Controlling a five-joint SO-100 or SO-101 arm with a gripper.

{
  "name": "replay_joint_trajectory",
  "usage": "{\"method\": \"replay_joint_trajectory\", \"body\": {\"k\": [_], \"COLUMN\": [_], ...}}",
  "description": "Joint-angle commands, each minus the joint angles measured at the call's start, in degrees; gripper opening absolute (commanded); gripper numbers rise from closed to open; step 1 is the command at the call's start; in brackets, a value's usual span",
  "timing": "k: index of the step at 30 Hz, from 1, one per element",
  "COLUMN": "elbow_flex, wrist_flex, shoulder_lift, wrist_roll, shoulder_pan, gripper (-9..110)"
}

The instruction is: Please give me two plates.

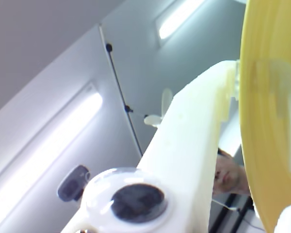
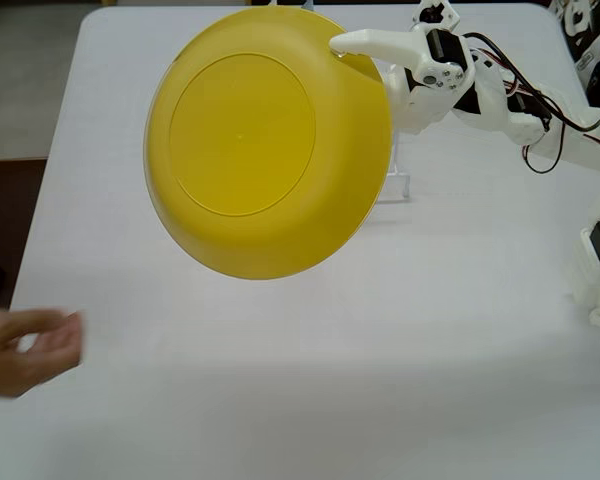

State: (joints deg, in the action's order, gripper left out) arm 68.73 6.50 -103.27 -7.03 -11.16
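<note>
A yellow plate [image 2: 255,140] is held high above the white table, tilted so its underside faces the fixed view. My gripper [image 2: 348,52] is shut on its upper right rim, one white finger [image 2: 370,42] lying over the edge. In the wrist view the yellow plate [image 1: 271,121] fills the right side, pinched at the rim by the white finger [image 1: 194,141]. The camera there looks up at the ceiling.
A person's hand [image 2: 25,345] reaches in at the table's [image 2: 280,400] lower left edge, blurred. A small clear stand [image 2: 397,186] sits on the table behind the plate. The arm's base [image 2: 595,270] and cables are at the right. A face [image 1: 228,175] shows below the finger.
</note>
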Motion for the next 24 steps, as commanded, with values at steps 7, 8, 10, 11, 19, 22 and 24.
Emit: {"method": "replay_joint_trajectory", "body": {"k": [7, 8, 10, 11, 19, 22, 24], "elbow_flex": [-5.3, -5.3, -5.3, -5.3, -5.2, -5.1, -5.0], "wrist_flex": [3.2, 3.2, 3.4, 3.5, 3.5, 3.5, 3.5], "shoulder_lift": [-0.8, -0.8, -0.8, -0.8, -0.8, -0.8, -0.8], "wrist_roll": [-0.3, -0.2, -0.2, -0.1, 0.1, 0.2, 0.1], "shoulder_pan": [0.4, 0.4, 0.4, 0.4, 0.5, 0.6, 0.6], "gripper": [0, 0, 0, 0, 0, 0, 0]}}
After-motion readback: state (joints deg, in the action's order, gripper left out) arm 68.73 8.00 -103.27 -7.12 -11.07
